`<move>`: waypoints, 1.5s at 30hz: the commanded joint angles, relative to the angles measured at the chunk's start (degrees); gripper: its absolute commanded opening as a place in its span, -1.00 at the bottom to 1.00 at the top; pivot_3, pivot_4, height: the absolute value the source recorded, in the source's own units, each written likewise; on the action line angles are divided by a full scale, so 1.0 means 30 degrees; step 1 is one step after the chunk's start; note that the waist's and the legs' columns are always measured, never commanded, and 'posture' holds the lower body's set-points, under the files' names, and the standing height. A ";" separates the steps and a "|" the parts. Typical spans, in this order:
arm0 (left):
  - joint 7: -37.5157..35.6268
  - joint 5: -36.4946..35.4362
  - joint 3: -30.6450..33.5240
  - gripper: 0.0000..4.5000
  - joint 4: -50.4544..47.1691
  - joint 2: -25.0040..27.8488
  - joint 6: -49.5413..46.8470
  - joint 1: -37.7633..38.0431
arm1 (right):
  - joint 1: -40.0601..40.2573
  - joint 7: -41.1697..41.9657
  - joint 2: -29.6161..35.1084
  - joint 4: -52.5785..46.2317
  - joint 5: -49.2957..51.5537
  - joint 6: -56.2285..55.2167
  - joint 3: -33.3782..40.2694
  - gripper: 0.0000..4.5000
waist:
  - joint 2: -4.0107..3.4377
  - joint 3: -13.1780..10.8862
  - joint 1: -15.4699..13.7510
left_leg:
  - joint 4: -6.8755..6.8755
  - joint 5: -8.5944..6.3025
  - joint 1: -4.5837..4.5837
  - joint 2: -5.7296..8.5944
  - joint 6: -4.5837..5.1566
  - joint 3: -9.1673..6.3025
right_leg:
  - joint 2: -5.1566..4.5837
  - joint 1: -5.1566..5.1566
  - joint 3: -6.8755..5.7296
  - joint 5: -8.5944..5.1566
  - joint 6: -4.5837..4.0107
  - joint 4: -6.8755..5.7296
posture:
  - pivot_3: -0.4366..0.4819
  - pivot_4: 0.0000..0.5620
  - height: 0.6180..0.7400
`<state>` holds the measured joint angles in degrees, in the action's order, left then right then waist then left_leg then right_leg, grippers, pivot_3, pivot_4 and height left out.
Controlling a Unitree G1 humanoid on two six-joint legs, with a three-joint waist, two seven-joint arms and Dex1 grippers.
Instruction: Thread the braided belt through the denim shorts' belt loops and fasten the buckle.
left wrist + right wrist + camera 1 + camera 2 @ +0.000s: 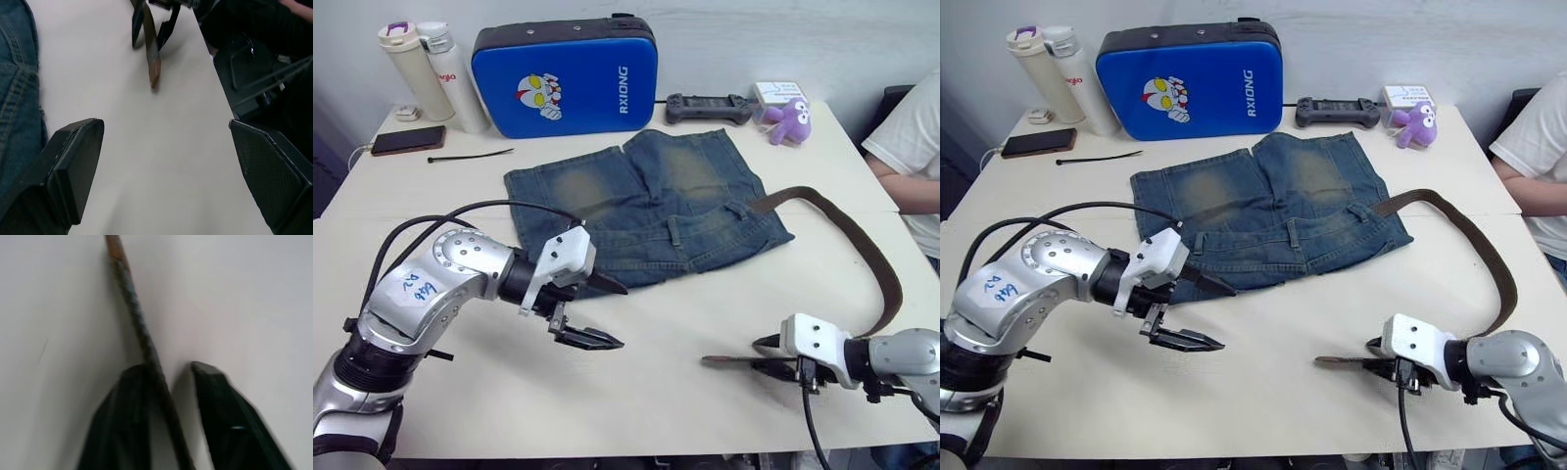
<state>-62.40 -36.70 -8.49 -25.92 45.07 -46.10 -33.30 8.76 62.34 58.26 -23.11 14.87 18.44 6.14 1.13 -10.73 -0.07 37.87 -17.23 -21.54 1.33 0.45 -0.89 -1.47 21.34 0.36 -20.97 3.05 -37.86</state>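
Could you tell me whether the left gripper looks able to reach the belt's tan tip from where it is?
Probably yes. The left gripper is open, and bare table lies between it and the tan tip of the braided belt, which the right gripper is closing on.

Faded blue denim shorts (646,211), dark brown braided belt (862,245), blue cartoon-printed case (566,76), purple plush toy (790,120)

Denim shorts (646,211): my faded blue cloth, rough weave, worn pale patches.
Braided belt (862,245): woven brown strap, matt, smoother tan tip.
Table (685,352): smooth, matt, pale.
My left gripper (597,313): 2 black matt fingers, silvery glossy arm shell.
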 commanded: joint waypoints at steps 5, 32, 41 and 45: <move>0.2095 -0.3074 0.2302 1.00 0.0931 -0.3654 -0.0632 -0.0091 | -0.3765 0.0341 -0.0685 -0.0229 0.7856 0.5419 0.3994 -0.98 | 0.0004 -0.0002 0.0014 | 0.0009 -0.0001 -0.0008 -0.0001 -0.0002 -0.0010 | 0.0002 0.0000 -0.0016 0.0000 0.0000 -0.0004 | -0.05 -0.47 0.99; 0.7809 -0.5089 0.1741 -0.84 0.3421 -1.2047 -0.1979 -0.0975 | -0.6183 -0.6825 -0.1656 -0.3034 1.7623 1.1727 0.5681 -1.00 | 0.0006 -0.0003 -0.0282 | 0.0045 -0.0013 -0.0057 -0.0002 0.0014 -0.0004 | 0.0006 0.0018 -0.0025 0.0012 0.0022 0.0006 | -0.05 -0.47 0.99; 1.1320 -0.5512 0.3954 -1.00 0.8239 -1.5464 -0.1663 -0.5199 | -0.3107 -1.0955 -0.2912 -0.1567 2.0849 1.1889 1.2360 -0.48 | 0.0011 -0.0005 -0.0756 | 0.0115 -0.0024 -0.0223 0.0002 0.0053 -0.0032 | 0.0006 0.0074 -0.0059 0.0059 0.0104 0.0030 | -0.05 -0.47 0.99; 1.2115 -0.5553 0.4405 -1.00 0.9474 -1.6268 -0.2071 -0.6468 | -0.1626 -1.2913 -0.3643 -0.1266 2.4367 1.1008 1.5855 0.37 | 0.0001 0.0000 -0.0732 | 0.0100 -0.0028 -0.0228 0.0004 0.0075 0.0006 | 0.0009 0.0078 -0.0033 0.0071 0.0126 0.0047 | -0.05 -0.47 0.99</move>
<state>-26.87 -51.78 4.61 2.47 -2.31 -52.04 -51.46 3.97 25.82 47.36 -26.39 82.45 53.63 48.71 1.13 -10.73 -2.27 38.16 -17.31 -22.22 1.34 0.68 -0.86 -1.45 21.57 0.28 -20.75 3.43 -37.73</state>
